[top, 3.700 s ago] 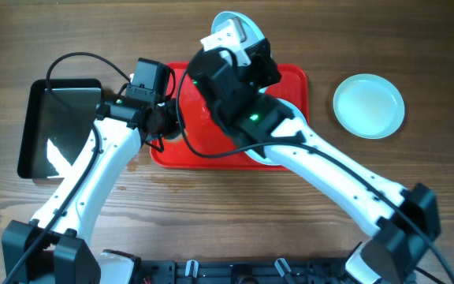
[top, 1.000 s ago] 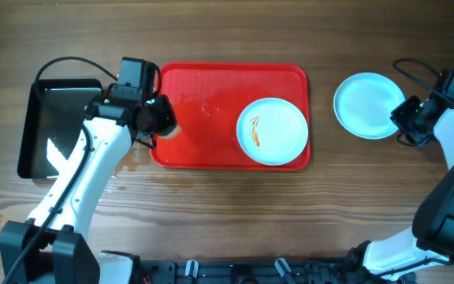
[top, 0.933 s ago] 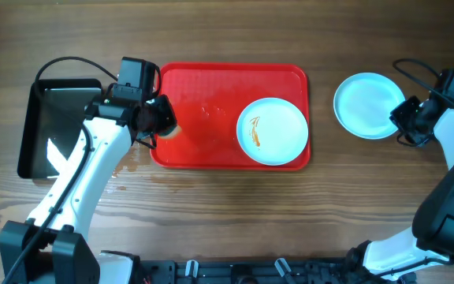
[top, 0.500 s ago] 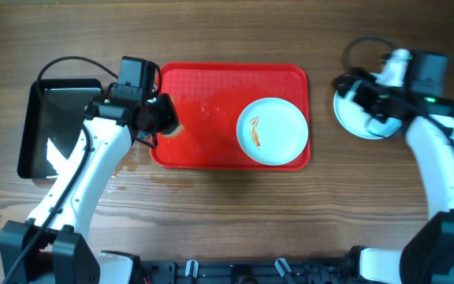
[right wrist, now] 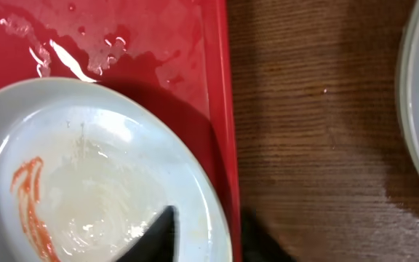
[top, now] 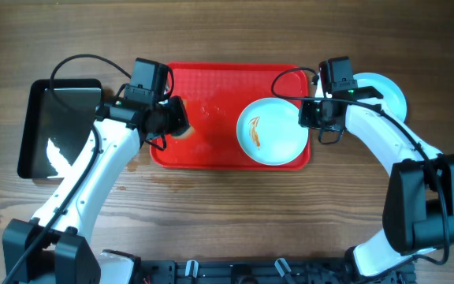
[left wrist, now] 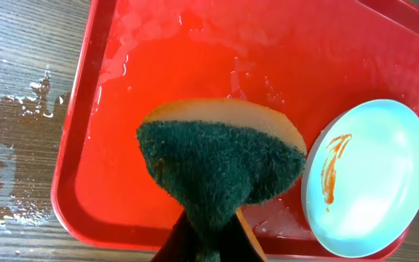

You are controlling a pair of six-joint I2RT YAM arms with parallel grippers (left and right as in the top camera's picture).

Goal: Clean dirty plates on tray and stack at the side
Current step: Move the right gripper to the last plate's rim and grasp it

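Overhead, the right gripper point(top: 314, 118) is now hanging at the right edge of the tray point(top: 211, 83), having swung left from half a second ago, when it was sitting over the clean plate point(top: 386, 88) out on the bare surface point(top: 227, 205). That clean plate is lying where it was, well apart from the tray on the right, and the right arm is now covering its left part.

The smeared plate point(top: 270, 130) is resting in the tray's right front area, unmoved, with its orange streak showing left of centre. In the right wrist view the right gripper point(right wrist: 209, 227) is holding its jaws apart. One finger is standing over the inside of the smeared plate point(right wrist: 100, 182) and the other beyond the tray rim point(right wrist: 220, 87) over the wood. Whether either is touching cannot be told.

The left gripper point(top: 173, 120) is reaching a little further right than before, so that it is now hanging over the tray's left part instead of its left edge. Its jaws are clamping a sponge point(left wrist: 220, 156), green scouring face up over a yellow layer, folded where it is being pinched. Water is beading on the tray floor point(left wrist: 166, 58), and a puddle point(left wrist: 13, 135) is spreading on the wood just beside the tray's left rim. The black pan point(top: 34, 130) is sitting left of the tray, as earlier.
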